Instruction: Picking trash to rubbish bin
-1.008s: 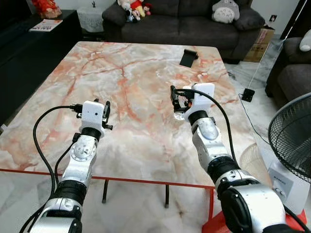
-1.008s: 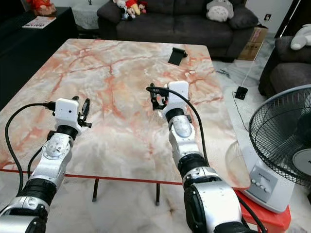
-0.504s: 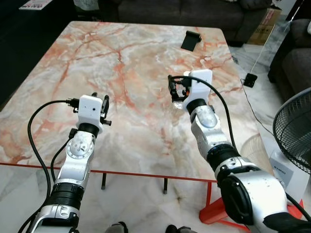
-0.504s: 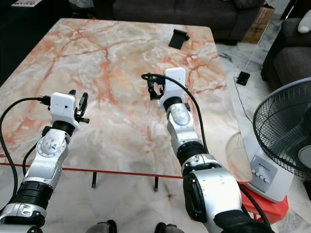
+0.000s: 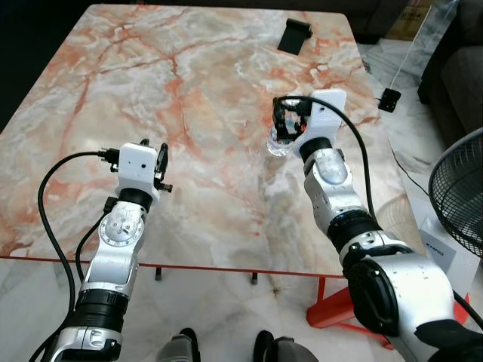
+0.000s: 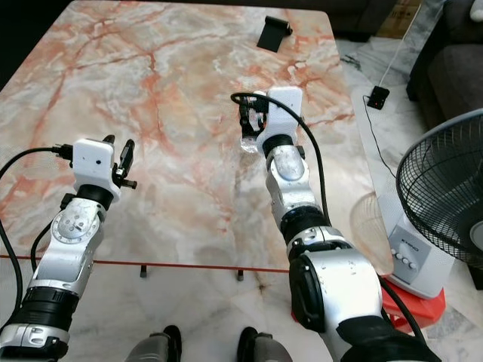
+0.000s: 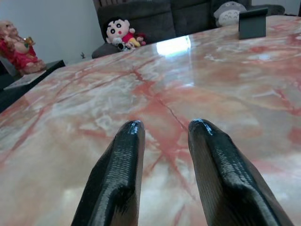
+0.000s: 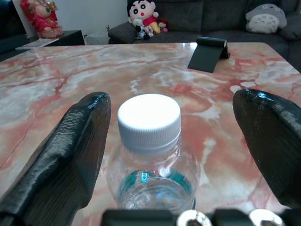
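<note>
A small clear plastic bottle with a white cap stands upright on the marble table, toward its right side. My right gripper is at the bottle, open. In the right wrist view its two black fingers stand wide on either side of the bottle's neck without touching it. My left gripper hovers over the table's near left part. Its fingers are a little apart with nothing between them.
A black phone stand sits near the table's far right corner. A standing fan is on a red stool right of the table, near the table leg. A dark sofa with soft toys lies beyond.
The camera has tipped down and closer, so the table fills more of the view. My right gripper stays at the bottle with fingers apart. The left arm holds its pose.
</note>
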### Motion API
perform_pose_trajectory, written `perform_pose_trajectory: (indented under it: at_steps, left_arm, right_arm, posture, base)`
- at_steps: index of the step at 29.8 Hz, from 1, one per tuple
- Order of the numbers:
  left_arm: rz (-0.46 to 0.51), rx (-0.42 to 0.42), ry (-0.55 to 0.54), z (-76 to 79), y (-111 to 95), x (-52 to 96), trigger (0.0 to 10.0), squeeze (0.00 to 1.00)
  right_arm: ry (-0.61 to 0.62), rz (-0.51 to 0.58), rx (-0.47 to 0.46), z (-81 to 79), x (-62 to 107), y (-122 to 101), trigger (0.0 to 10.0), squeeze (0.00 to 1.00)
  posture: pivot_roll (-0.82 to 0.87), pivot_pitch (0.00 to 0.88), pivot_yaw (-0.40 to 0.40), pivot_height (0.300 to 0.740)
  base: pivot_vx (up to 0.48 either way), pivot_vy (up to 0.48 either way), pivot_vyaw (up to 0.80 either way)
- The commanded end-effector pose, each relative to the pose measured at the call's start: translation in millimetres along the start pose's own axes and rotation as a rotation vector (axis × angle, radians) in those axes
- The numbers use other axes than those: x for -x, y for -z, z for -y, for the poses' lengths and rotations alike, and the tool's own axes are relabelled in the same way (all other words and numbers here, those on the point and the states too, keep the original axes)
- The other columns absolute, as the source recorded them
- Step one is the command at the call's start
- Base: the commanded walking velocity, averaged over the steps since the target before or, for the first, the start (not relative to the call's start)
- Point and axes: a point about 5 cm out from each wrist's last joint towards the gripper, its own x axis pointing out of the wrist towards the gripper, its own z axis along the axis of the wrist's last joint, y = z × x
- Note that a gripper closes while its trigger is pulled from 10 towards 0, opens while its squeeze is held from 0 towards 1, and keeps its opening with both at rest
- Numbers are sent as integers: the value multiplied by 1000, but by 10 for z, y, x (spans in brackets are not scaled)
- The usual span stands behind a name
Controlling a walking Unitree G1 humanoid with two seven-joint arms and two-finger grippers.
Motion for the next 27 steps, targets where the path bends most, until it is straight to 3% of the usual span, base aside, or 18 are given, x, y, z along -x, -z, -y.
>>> perform_pose_trajectory:
  at_steps: [1,8,9,11,12,27]
  left_arm:
    - [-18,6,5,-5,20,47,10000,0]
    - [-30,1,-3,-30,11,90,10000,0]
    - [-35,0,-4,-33,13,103,10000,0]
    - [-39,-1,-4,-35,14,112,10000,0]
    - [-43,-1,-5,-32,12,120,10000,0]
    - [-46,2,-4,-25,-4,122,10000,0]
  right_arm:
    - [16,0,-6,18,-18,-25,10000,0]
    - [10,0,-10,-9,-38,-52,10000,0]
    - [8,0,-9,-13,-39,-52,941,0]
    - [6,-1,-9,-17,-40,-51,941,0]
    - [1,0,-9,-22,-39,-51,0,0]
    - [-19,22,-26,-63,-54,-91,0,0]
  posture:
    - [198,264,-50,740]
    - [205,268,-51,740]
    - [209,270,-52,740]
    - [209,270,-52,740]
    - [207,268,-53,740]
    - [214,256,-53,740]
  base:
    - [0,0,0]
    - [0,0,0]
    - [0,0,0]
    - [0,0,0]
    - [0,0,0]
    - [0,0,0]
